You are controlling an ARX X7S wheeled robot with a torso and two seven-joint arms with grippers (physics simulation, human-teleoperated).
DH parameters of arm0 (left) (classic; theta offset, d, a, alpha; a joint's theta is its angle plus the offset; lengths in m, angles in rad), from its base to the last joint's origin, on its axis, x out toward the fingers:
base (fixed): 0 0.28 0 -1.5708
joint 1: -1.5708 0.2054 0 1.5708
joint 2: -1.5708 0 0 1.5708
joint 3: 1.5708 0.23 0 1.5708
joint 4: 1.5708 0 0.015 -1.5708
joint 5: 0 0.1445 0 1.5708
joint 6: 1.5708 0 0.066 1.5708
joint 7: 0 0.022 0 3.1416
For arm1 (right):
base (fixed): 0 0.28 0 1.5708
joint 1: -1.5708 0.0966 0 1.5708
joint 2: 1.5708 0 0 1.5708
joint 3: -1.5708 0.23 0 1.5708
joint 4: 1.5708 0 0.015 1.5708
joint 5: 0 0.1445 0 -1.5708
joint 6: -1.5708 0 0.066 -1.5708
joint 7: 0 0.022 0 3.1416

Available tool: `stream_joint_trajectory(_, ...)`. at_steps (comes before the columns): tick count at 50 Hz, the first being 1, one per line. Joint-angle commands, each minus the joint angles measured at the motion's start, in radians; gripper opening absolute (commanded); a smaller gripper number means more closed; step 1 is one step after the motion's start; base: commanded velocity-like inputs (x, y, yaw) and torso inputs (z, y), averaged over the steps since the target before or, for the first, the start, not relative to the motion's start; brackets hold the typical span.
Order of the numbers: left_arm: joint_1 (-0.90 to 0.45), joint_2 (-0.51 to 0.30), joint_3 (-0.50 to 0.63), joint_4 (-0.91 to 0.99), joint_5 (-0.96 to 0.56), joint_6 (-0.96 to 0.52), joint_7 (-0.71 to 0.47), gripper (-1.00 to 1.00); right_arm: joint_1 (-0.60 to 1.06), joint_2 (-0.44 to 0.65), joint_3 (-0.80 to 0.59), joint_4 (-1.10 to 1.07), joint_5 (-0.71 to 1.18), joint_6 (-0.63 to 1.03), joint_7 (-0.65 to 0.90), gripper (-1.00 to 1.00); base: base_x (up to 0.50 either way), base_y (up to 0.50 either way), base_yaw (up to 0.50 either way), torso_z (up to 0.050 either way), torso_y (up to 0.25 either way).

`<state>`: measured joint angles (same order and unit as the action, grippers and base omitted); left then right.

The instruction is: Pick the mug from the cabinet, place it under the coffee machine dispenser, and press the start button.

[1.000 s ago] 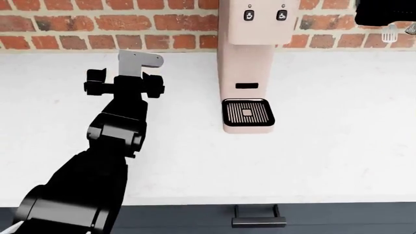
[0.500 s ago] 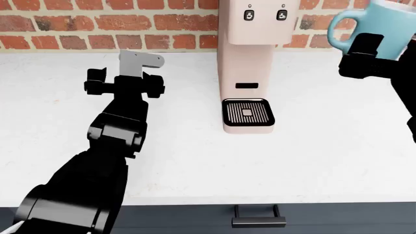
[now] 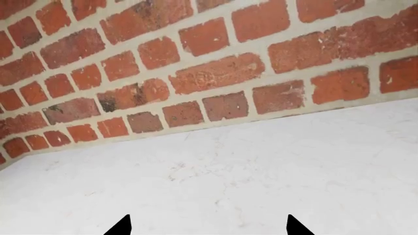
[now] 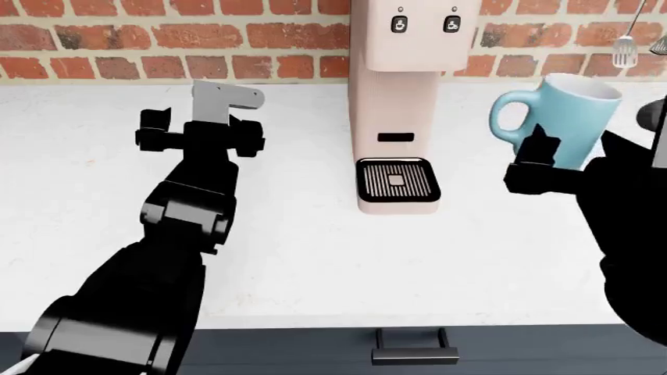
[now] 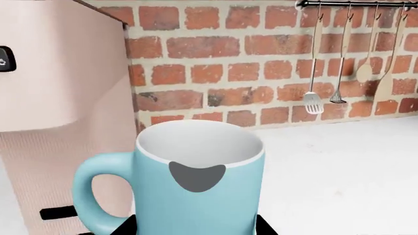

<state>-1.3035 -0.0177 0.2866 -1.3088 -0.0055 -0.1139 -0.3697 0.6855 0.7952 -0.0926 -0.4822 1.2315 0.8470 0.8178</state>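
- Right now my right tool holds the mug upright in the air, to the right of the coffee machine and apart from it.
- Seen from the head, the mug's loop handle points toward the machine, and its white inside shows at the rim.
- From the right wrist, the mug fills the lower middle, with one grey mark on its near wall just under the rim.
- My tool's black fingers clamp the mug from both sides, so it is closed around the mug's body.
- The coffee machine dispenser overhangs the black slotted drip tray, and nothing stands on the tray.
- Two small dark buttons sit on the dispenser's front face, side by side.
- My left tool hovers over the white table, well to the left of the machine.
- In the left wrist view only the two black tips of that tool show, set wide apart with nothing between them.
- Behind the table runs a red brick wall; utensils hang on it from a rail to the right of the machine.
- A dark drawer handle shows below the table's front edge.
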Motion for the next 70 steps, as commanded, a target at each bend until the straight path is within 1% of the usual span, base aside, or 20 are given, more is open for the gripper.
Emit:
stream_joint_trajectory(1, 0.0, 0.0, 0.003, 0.0, -0.001, 0.0, 0.0, 1.0, -0.076, -0.032, -0.047, -0.031, -0.129, -0.056, -0.065, -1.0, 0.0, 0.0, 0.0, 0.0, 0.0)
stream_joint_trajectory(10, 0.001, 0.001, 0.007, 0.0, 0.0, 0.001, -0.003, 1.0, -0.089, -0.08, -0.12, -0.029, -0.241, -0.103, -0.089, -1.0, 0.0, 0.0, 0.0, 0.0, 0.0)
stream_joint_trajectory(31, 0.001, 0.0, 0.018, 0.0, 0.0, 0.005, -0.007, 1.0, -0.035, -0.166, -0.264, 0.051, -0.368, -0.124, -0.149, -1.0, 0.0, 0.0, 0.0, 0.0, 0.0)
stream_joint_trajectory(52, 0.002, 0.001, 0.024, 0.0, -0.001, 0.007, -0.008, 1.0, 0.024, -0.245, -0.331, 0.149, -0.422, -0.154, -0.197, -1.0, 0.0, 0.0, 0.0, 0.0, 0.0)
stream_joint_trajectory(70, 0.003, 0.001, 0.032, 0.0, 0.001, 0.009, -0.011, 1.0, 0.048, -0.292, -0.36, 0.238, -0.456, -0.199, -0.239, -1.0, 0.0, 0.0, 0.0, 0.001, 0.0)
